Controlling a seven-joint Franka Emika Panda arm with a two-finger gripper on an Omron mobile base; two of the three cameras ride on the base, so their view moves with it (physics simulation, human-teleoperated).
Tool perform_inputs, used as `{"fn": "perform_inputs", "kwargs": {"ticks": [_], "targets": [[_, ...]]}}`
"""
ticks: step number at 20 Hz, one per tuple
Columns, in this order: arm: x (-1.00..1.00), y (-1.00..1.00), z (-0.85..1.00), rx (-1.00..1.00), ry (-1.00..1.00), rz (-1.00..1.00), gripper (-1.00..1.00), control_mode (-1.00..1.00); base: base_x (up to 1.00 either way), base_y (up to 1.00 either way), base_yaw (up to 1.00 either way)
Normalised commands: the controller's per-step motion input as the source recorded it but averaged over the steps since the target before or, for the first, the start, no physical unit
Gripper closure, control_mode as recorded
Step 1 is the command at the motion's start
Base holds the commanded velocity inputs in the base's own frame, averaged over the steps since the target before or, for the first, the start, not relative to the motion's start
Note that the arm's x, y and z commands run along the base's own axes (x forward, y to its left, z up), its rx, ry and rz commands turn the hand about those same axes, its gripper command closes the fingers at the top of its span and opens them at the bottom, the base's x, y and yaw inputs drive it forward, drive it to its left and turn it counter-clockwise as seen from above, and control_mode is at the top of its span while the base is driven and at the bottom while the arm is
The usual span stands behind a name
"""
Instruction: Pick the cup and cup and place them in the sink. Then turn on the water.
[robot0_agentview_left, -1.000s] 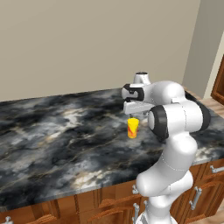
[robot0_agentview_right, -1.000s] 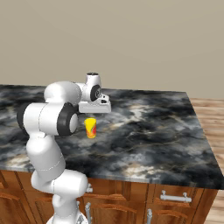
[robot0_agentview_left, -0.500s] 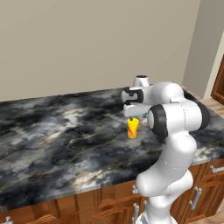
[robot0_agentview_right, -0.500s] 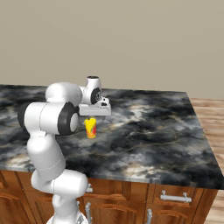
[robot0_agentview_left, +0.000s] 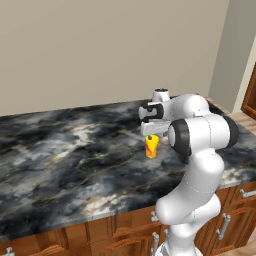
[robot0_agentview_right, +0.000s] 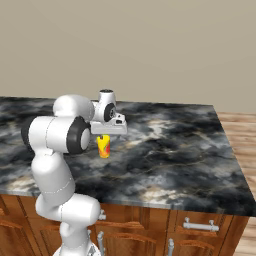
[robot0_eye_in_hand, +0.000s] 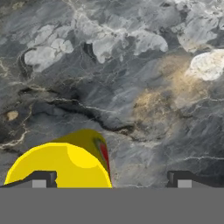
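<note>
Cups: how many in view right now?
1. The yellow cup stands upright on the marble counter, directly under the open gripper, nearer one fingertip in the hand view. Another could be hidden behind the arm.

The hand (robot0_agentview_left: 152, 136) hangs over the marble worktop (robot0_agentview_left: 75, 160), pointing down. Directly beneath it stands the yellow cup (robot0_agentview_left: 151, 147) with its orange-red pattern, upright on the stone. Below the worktop's near edge, wooden cabinet fronts (robot0_agentview_left: 90, 240) with metal handles run along the bottom.
</note>
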Motion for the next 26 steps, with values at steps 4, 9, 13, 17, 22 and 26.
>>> {"fn": "perform_inputs", "kwargs": {"ticks": [4,9,13,17,22,26], "targets": [[0.0,0.0,-0.1,0.0,0.0,0.0,-1.0,-1.0,0.0,0.0,0.0],[0.0,0.0,-0.1,0.0,0.0,0.0,-1.0,-1.0,0.0,0.0,0.0],[0.0,0.0,-0.11,0.0,0.0,0.0,-1.0,-1.0,0.0,0.0,0.0],[0.0,0.0,-0.09,0.0,0.01,0.0,-1.0,-1.0,0.0,0.0,0.0],[0.0,0.0,-0.07,0.0,0.02,0.0,1.0,-1.0,0.0,0.0,0.0],[0.0,0.0,0.0,0.0,0.0,0.0,1.0,-1.0,0.0,0.0,0.0]]}}
